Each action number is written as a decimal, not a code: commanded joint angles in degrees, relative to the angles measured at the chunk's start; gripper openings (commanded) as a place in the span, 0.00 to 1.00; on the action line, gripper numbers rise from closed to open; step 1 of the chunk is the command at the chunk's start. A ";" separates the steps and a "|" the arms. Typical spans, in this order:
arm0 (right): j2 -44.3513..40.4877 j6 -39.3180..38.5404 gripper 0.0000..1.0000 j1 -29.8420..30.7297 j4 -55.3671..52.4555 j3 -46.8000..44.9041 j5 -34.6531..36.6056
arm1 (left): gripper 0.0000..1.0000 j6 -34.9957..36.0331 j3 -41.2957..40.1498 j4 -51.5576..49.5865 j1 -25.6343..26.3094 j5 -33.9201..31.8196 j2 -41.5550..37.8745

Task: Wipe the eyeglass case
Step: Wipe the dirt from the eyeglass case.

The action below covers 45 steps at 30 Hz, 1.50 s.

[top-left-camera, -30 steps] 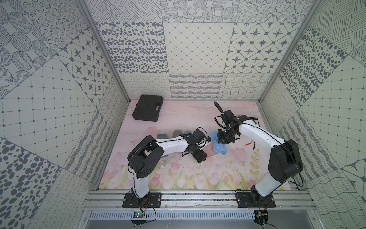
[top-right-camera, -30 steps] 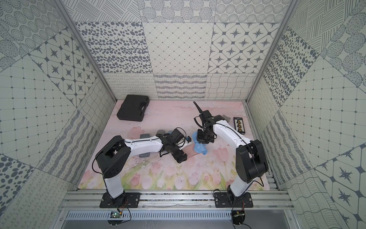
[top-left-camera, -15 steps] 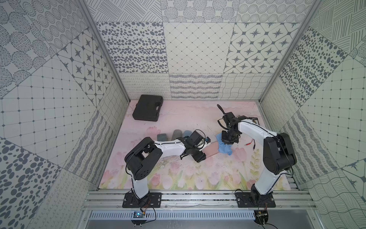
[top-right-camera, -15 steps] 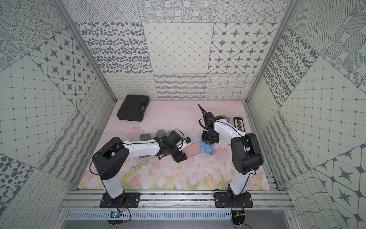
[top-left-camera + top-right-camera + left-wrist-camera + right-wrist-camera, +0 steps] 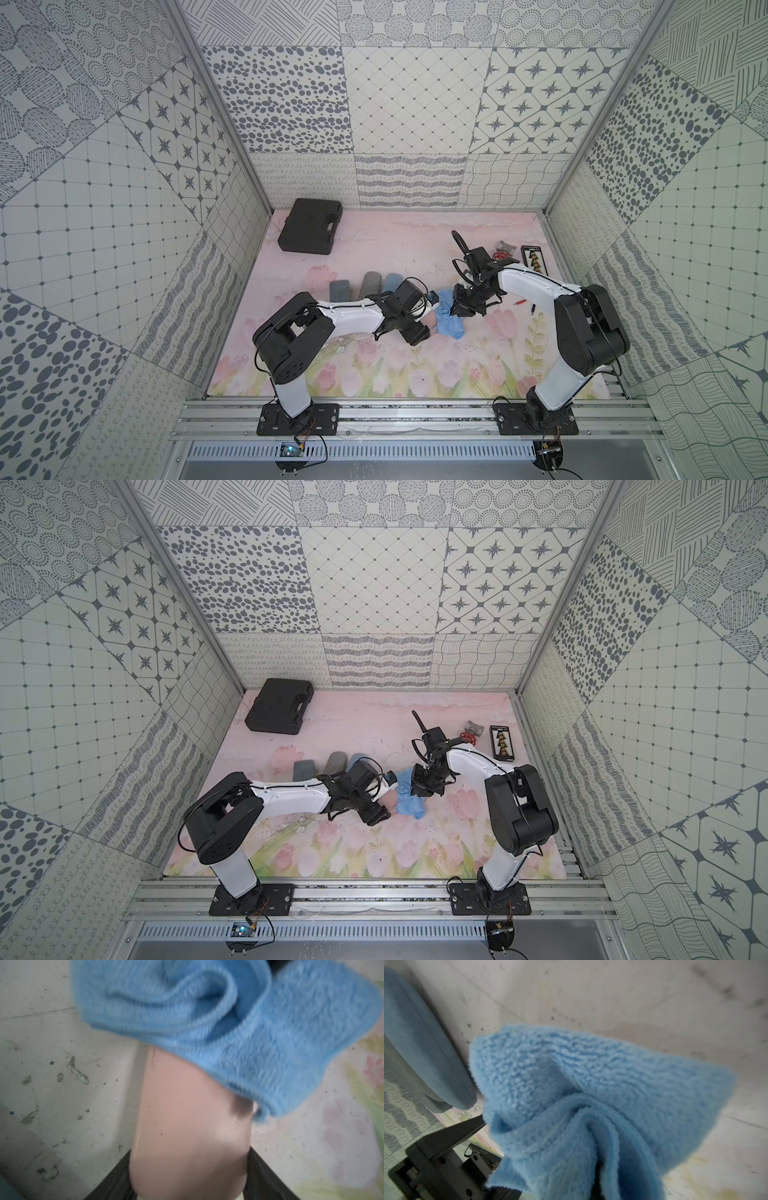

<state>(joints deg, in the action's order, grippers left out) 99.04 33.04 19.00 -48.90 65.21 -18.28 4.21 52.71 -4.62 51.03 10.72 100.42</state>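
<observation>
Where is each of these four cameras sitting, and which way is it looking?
Both top views: side by side, high above the front, looking down at the table; both arms show whole.
Left wrist: on the left arm, looking along the left gripper at the pink eyeglass case; its dark fingers show.
Right wrist: on the right arm, looking at the blue cloth in the right gripper; one dark jaw shows at the lower left.
Shared: all views show the cloth.
</observation>
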 commanded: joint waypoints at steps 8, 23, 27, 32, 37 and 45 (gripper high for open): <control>-0.59 -7.14 0.00 7.28 -11.77 13.54 17.44 | 0.21 -0.54 -2.68 3.77 4.22 -12.11 -3.00; 2.71 -10.00 0.00 -1.10 -11.56 12.79 30.18 | 0.20 6.06 -4.64 5.19 10.43 -27.88 -4.27; 6.16 -10.62 0.00 6.64 -14.06 23.09 25.23 | 0.17 9.47 -4.66 6.52 12.87 -32.47 -3.77; 12.49 -4.70 0.00 14.77 -8.06 25.40 3.37 | 0.10 12.14 -4.32 7.44 14.82 -38.29 -3.00; 11.15 -1.31 0.00 10.08 0.53 11.56 -9.18 | 0.00 10.81 -3.98 6.01 15.11 -42.53 -1.95; 4.74 -10.53 0.00 -1.99 -11.91 7.10 19.89 | 0.00 6.37 -1.78 2.12 15.07 -42.47 0.24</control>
<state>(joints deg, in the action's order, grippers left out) 106.19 26.57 15.16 -49.23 70.83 -14.68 13.76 49.67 0.32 66.37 -24.05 98.83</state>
